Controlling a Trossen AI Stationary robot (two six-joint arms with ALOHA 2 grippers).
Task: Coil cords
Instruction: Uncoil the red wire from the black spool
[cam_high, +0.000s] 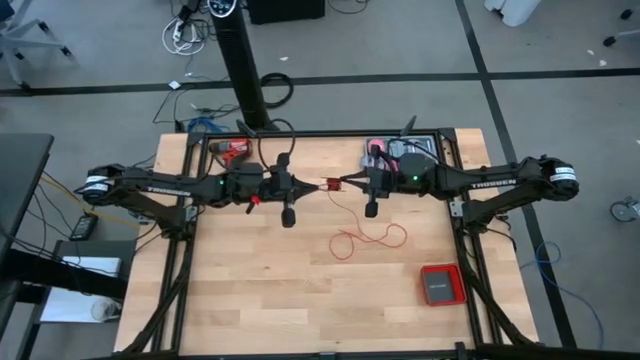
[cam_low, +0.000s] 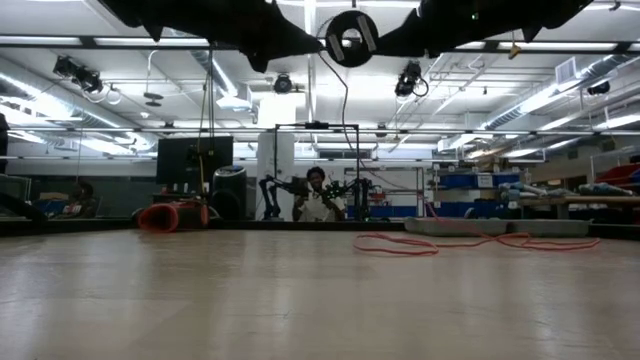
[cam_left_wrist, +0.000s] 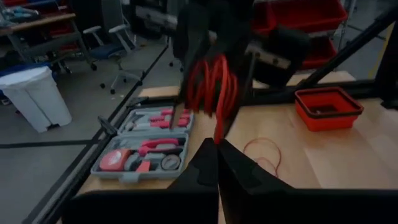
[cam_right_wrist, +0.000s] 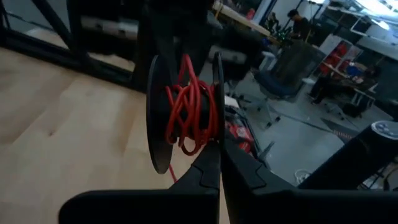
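From above, you have both arms raised over the table's middle, left gripper (cam_high: 300, 187) and right gripper (cam_high: 350, 183) facing each other with a small black spool (cam_high: 333, 185) wound with red cord (cam_high: 368, 238) between them; the loose end loops on the table (cam_high: 260, 290) below. A red box (cam_high: 441, 284) sits well apart.

At table height, your cord (cam_low: 470, 241) lies slack, the spool (cam_low: 350, 36) overhead.

On your left wrist, fingers (cam_left_wrist: 208, 165) are clenched just below the cord (cam_left_wrist: 214, 84).

On your right wrist, fingers (cam_right_wrist: 214, 165) pinch the spool's (cam_right_wrist: 186, 112) rim.
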